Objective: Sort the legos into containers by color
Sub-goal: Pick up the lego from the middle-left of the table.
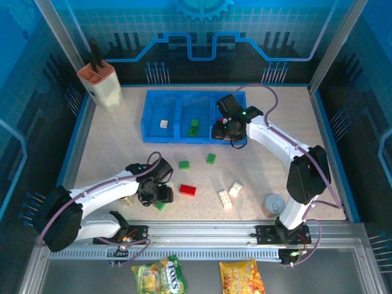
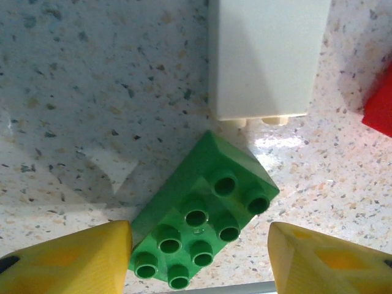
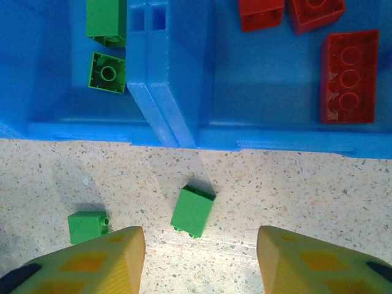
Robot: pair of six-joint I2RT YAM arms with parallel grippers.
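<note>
My left gripper (image 2: 199, 263) stands open low over the table, a green lego (image 2: 205, 220) lying studs-up between its yellow fingers. The left finger is close against it and the right one is apart. A cream lego (image 2: 266, 58) lies just beyond, a red one (image 2: 380, 110) to the right. My right gripper (image 3: 201, 263) is open and empty above the table in front of the blue tray (image 3: 184, 131). A green lego (image 3: 193, 211) lies ahead of it, another (image 3: 87, 226) to the left. The tray (image 1: 149, 116) holds a cream lego (image 1: 163, 124), green ones (image 1: 194, 127) and red ones (image 3: 349, 76), each colour in its own compartment.
Loose on the table are green legos (image 1: 184, 165) (image 1: 211, 158), a red one (image 1: 187, 190) and cream ones (image 1: 225, 199) (image 1: 235, 188). A grey cup (image 1: 274, 204) stands near the right arm's base. An orange-and-cream knife block (image 1: 101, 82) stands at the back left.
</note>
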